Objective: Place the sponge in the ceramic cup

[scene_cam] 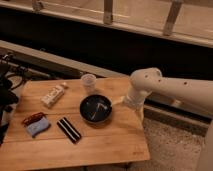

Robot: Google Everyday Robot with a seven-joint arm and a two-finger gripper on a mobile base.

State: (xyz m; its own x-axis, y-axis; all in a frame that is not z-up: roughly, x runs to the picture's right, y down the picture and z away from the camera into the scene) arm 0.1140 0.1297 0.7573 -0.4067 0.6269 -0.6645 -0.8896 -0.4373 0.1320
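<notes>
A blue sponge [38, 126] lies flat near the left front of the wooden table [100, 142], with a reddish-brown strip along its far edge. A pale, upright cup [88, 81] stands at the table's back edge, near the middle. My white arm [150, 82] reaches in from the right and bends down toward the table. My gripper [118, 102] is low at the right rim of a dark bowl [95, 109], far from the sponge and to the front right of the cup.
A white packet [53, 95] lies at the back left. A dark striped bar [69, 129] lies between the sponge and the bowl. A dark wall and railing run behind the table, and dark gear stands past the left edge.
</notes>
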